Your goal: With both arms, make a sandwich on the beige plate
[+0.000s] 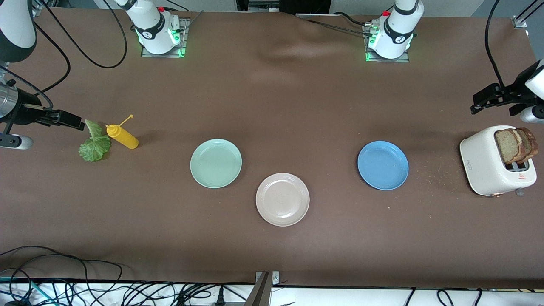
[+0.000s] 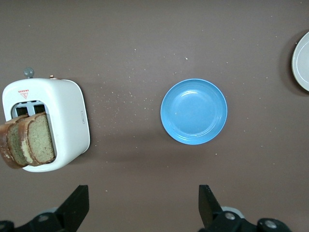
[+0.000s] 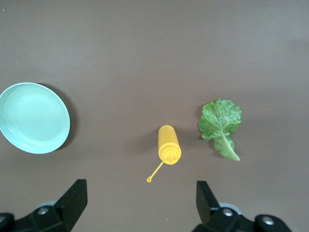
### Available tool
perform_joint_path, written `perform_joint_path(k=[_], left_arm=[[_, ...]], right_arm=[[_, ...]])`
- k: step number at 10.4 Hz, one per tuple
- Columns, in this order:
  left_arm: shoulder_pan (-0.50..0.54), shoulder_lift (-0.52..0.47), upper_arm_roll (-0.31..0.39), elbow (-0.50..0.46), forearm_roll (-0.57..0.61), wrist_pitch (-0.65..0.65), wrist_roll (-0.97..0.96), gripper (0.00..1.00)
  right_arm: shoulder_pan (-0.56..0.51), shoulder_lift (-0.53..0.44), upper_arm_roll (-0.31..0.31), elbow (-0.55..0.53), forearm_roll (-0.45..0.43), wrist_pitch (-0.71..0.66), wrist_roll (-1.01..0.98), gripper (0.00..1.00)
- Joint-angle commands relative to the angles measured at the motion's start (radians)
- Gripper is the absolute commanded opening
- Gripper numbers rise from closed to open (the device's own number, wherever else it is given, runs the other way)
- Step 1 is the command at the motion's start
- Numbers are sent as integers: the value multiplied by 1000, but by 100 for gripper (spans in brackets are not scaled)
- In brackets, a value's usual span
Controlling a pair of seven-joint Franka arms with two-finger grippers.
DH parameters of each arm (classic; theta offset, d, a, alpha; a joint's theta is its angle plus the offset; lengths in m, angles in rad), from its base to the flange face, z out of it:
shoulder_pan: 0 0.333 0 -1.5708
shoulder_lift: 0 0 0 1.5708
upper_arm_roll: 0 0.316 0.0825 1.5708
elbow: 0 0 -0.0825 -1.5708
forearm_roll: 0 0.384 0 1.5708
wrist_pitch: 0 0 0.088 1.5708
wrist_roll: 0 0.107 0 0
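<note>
The beige plate [image 1: 282,199] lies bare near the table's middle, closest to the front camera; its rim shows in the left wrist view [image 2: 301,60]. Brown bread slices [image 1: 515,145] [image 2: 29,142] stick up out of a white toaster [image 1: 486,168] at the left arm's end. A green lettuce leaf [image 1: 94,144] [image 3: 220,121] lies flat at the right arm's end. My left gripper [image 1: 478,105] [image 2: 144,203] hangs open and empty over bare table beside the toaster. My right gripper [image 1: 72,122] [image 3: 140,200] hangs open and empty over bare table beside the lettuce.
A mint-green plate [image 1: 216,163] [image 3: 33,117] and a blue plate [image 1: 383,165] [image 2: 193,111] flank the beige one, both bare. A yellow squeeze bottle [image 1: 123,137] [image 3: 169,144] stands upright next to the lettuce. Crumbs dot the cloth between the toaster [image 2: 67,121] and the blue plate.
</note>
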Motion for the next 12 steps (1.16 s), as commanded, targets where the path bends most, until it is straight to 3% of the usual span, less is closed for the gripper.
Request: perform_joint_path(k=[1, 12], left_arm=[[0, 14, -1, 32, 3, -20, 20, 100], [-7, 15, -3, 31, 3, -20, 20, 100]], right_arm=[[-9, 6, 5, 22, 17, -11, 5, 100], [-9, 7, 5, 22, 17, -17, 17, 100]])
